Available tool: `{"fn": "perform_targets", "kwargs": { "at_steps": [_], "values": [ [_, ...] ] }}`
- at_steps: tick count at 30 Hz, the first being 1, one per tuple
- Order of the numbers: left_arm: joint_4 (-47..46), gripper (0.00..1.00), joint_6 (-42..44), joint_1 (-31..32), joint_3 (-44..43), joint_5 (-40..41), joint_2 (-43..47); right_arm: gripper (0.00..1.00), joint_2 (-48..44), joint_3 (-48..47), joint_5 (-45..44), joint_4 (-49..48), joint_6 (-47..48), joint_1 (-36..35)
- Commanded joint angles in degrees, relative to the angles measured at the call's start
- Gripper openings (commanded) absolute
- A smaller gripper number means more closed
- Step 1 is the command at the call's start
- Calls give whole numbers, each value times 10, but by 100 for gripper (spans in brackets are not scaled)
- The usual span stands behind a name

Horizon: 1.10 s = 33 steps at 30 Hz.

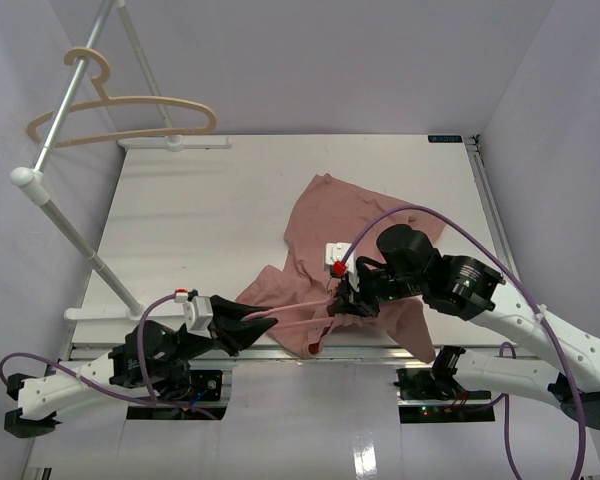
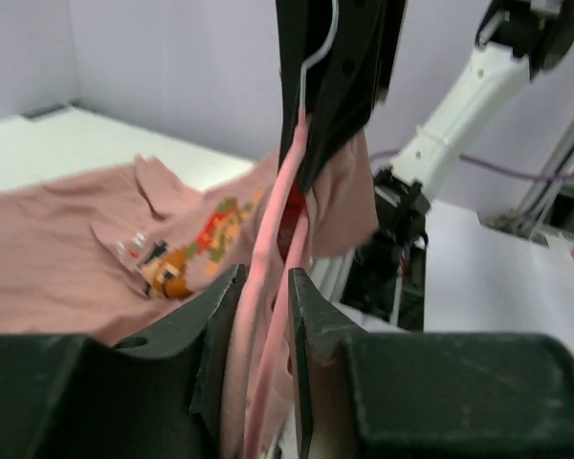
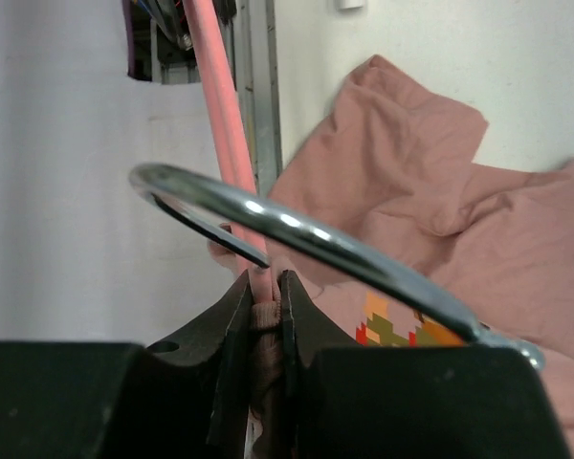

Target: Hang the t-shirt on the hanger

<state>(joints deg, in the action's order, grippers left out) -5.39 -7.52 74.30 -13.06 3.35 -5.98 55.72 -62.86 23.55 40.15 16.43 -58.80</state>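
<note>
The dusty-pink t-shirt (image 1: 352, 225) lies crumpled on the right half of the table, its pixel print facing up (image 2: 203, 237). The thin pink hanger (image 1: 295, 322) runs along the table's front edge between both grippers. My left gripper (image 1: 268, 322) is shut on the hanger's two pink bars (image 2: 273, 253). My right gripper (image 1: 338, 303) is shut on a ribbed fold of the t-shirt (image 3: 430, 163), with a pink hanger bar (image 3: 220, 105) pinched at its tips (image 3: 263, 282). The metal hook (image 3: 297, 225) arcs just above those jaws.
A thicker beige hanger (image 1: 130, 110) hangs on a white rack rail (image 1: 75, 85) at the far left, and the rack's foot (image 1: 175, 143) sits on the table's back edge. The right arm's base (image 2: 392, 258) stands behind the hanger in the left wrist view.
</note>
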Motion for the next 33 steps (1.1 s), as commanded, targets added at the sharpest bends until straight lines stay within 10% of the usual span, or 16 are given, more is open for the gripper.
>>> {"fn": "perform_targets", "kwargs": {
  "at_steps": [1,4,13,33],
  "values": [
    [-40,48,-34,4,-81,90,3,8,-34,-2,-148,-45,-63,2],
    [6,65,-60,4,-108,186,3,8,-45,-2,-229,-45,-87,3],
    [129,65,-241,4,-113,282,-35,8,-70,-8,-337,-64,-134,2],
    [53,65,-441,4,-161,217,-475,8,-80,57,-341,-139,-160,2]
  ]
}}
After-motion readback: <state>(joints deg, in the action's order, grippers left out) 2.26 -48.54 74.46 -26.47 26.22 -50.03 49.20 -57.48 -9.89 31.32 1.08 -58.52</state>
